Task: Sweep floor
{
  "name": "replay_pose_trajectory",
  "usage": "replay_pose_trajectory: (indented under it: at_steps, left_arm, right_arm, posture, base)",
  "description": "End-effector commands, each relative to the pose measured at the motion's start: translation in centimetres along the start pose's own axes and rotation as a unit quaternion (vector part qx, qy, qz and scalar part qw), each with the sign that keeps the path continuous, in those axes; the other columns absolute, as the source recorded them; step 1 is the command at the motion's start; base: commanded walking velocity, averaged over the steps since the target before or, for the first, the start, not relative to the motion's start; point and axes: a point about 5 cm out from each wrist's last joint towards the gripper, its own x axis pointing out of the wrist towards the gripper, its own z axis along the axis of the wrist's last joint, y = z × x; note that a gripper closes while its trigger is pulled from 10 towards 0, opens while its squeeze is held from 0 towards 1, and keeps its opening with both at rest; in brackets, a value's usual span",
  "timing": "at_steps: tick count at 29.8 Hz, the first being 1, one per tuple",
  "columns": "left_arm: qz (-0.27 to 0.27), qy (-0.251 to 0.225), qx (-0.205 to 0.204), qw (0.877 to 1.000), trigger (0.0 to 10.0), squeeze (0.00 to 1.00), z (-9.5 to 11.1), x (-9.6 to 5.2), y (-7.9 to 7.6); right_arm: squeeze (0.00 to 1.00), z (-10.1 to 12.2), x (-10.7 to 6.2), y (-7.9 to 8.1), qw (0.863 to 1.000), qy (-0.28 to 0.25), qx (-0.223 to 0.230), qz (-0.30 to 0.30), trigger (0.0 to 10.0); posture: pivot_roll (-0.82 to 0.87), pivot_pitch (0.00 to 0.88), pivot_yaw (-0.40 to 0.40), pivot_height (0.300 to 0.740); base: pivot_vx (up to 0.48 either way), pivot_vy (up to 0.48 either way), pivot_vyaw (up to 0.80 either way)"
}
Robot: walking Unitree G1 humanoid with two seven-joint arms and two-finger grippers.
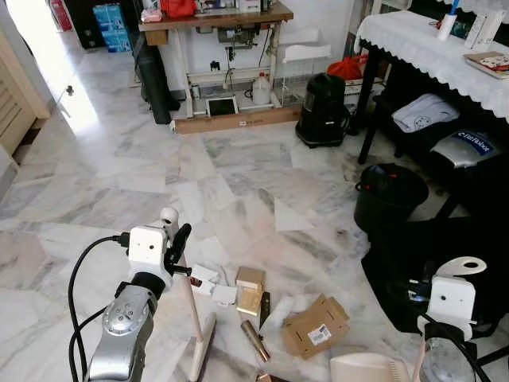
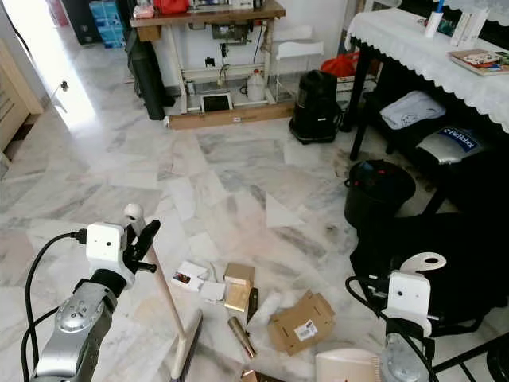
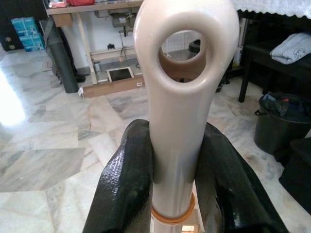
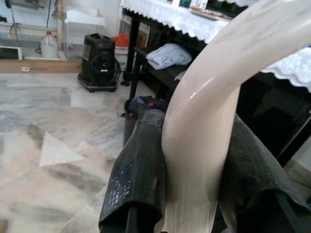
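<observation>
A: What is each tool doing?
B: The left tool (image 3: 170, 184) pinches the cream plastic broom handle (image 3: 177, 121); the right tool (image 4: 194, 170) pinches the cream dustpan handle (image 4: 204, 121).
A: And the litter?
B: The brown cardboard scraps (image 1: 316, 325) lie just beside the broom head (image 1: 200, 346), between it and the cream dustpan (image 1: 370, 369). Short, low strokes toward the pan would suit best.

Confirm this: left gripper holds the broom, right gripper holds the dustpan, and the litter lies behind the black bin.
Not quite. The litter lies nearer the robot than the black bin, between broom and dustpan, as the left eye view shows. Left gripper and right gripper are as stated.
</observation>
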Motion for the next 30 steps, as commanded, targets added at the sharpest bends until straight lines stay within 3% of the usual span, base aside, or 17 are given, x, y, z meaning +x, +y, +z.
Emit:
replay_pose_trajectory:
  at_steps: [1, 7, 13, 17, 23, 30]
  left_arm:
    - [0.000, -0.023, 0.002, 1.000, 10.0, 0.00, 1.2, 0.0, 0.3]
    - [-0.002, -0.022, 0.005, 1.000, 10.0, 0.00, 1.3, 0.0, 0.4]
    - [-0.037, 0.005, -0.003, 0.999, 10.0, 0.00, 0.9, 0.1, -0.2]
    - [-0.072, 0.059, -0.036, 0.995, 10.0, 0.00, -0.7, -0.3, -0.7]
    - [-0.089, 0.104, -0.052, 0.989, 10.0, 0.00, -2.0, -0.1, -0.9]
    - [-0.077, 0.107, -0.101, 0.986, 10.0, 0.00, -1.7, 1.0, -0.5]
  right_arm:
    - [0.00, 0.2, 0.2, 0.3, 1.000, -0.009, -0.002, 0.004, 10.0]
    - [0.00, -0.5, 0.1, 1.1, 1.000, 0.000, -0.004, 0.008, 10.0]
    - [0.00, -1.3, -0.1, 2.5, 0.999, 0.022, -0.012, 0.031, 10.0]
    - [0.00, -1.6, -0.4, 3.7, 0.998, 0.020, -0.026, 0.058, 10.0]
    - [0.00, -1.7, -0.5, 3.9, 0.998, 0.022, -0.023, 0.059, 10.0]
    - [0.00, -1.9, -0.6, 3.8, 0.998, 0.020, -0.027, 0.057, 10.0]
  posture:
    - [0.00, 0.000, 0.055, 0.740]
    - [0.00, 0.000, 0.063, 0.740]
    - [0.02, 0.000, 0.074, 0.740]
    - [0.03, 0.000, 0.072, 0.740]
    - [0.02, 0.000, 0.073, 0.740]
    - [0.02, 0.000, 0.077, 0.740]
  base:
    - [0.000, 0.000, 0.00]
    - [0.000, 0.000, 0.00]
    - [0.000, 0.000, 0.00]
    - [0.000, 0.000, 0.00]
    - [0.000, 0.000, 0.00]
    - [0.000, 0.000, 0.00]
